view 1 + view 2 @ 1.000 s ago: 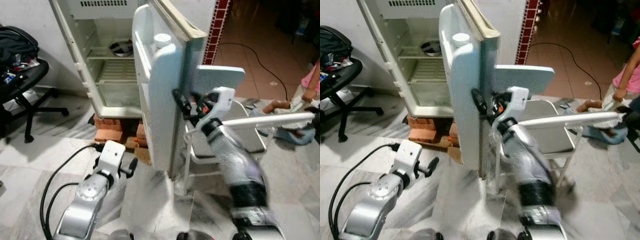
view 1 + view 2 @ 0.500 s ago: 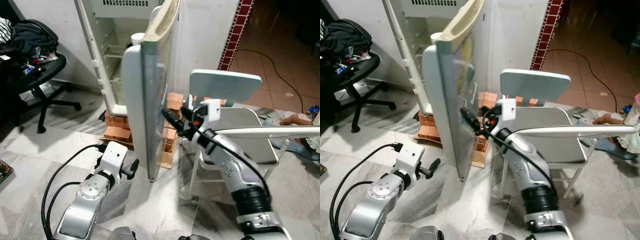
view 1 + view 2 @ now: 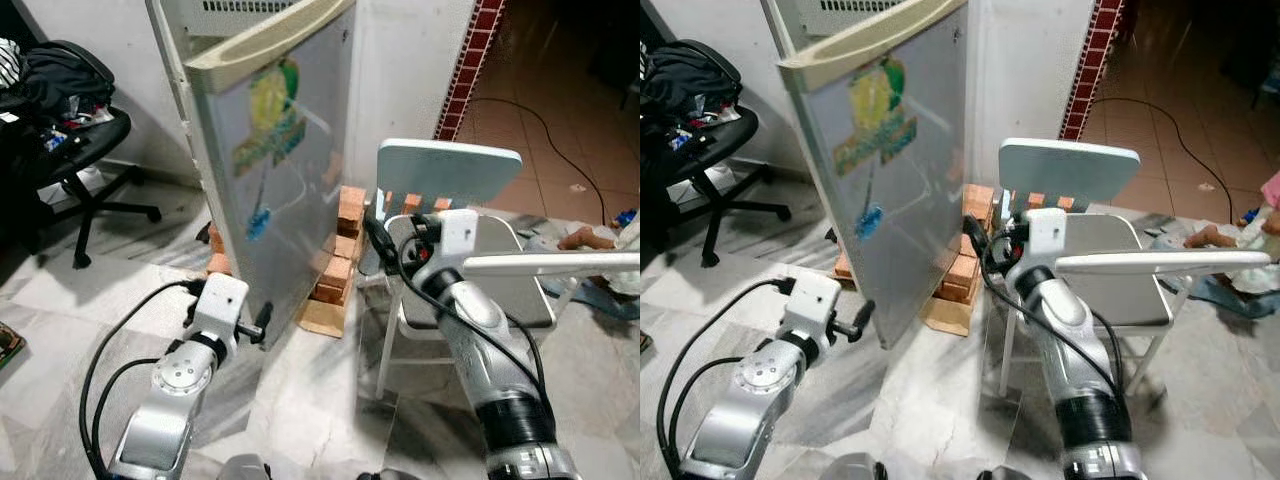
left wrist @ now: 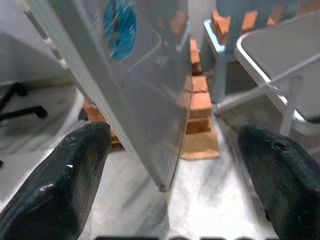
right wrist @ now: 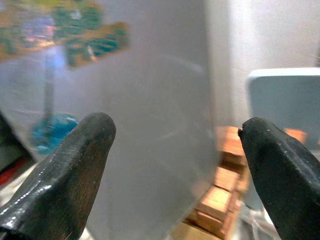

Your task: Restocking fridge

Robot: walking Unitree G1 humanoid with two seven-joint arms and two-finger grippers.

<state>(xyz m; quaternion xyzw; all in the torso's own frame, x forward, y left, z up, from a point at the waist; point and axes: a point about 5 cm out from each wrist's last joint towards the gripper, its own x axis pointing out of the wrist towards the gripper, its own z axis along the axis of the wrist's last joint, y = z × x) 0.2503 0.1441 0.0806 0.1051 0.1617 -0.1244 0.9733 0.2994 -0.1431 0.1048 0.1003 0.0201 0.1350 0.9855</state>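
Observation:
The grey fridge door (image 3: 285,170) faces me with its outside, still well open at an angle to the fridge body. It carries a yellow and green sticker (image 3: 268,115) and a small blue one (image 3: 258,222). My right gripper (image 3: 375,236) hangs open in the air to the right of the door, apart from it and in front of the white chair. In the right wrist view the door (image 5: 150,100) lies ahead between the open fingers (image 5: 65,175). My left gripper (image 3: 256,330) is open, low down by the door's bottom corner (image 4: 162,186).
A white plastic chair (image 3: 450,170) stands right of the fridge, with a white bar (image 3: 560,263) across it. Bricks (image 3: 340,260) prop up the fridge. An office chair (image 3: 70,130) piled with clothes is at the left. A black cable (image 3: 120,340) loops on the floor. A person (image 3: 600,240) sits far right.
The door has swung from edge-on to partly shut, still well open, hiding the shelves. My right gripper has come off the door's edge and drawn back toward the chair. The left arm stays low.

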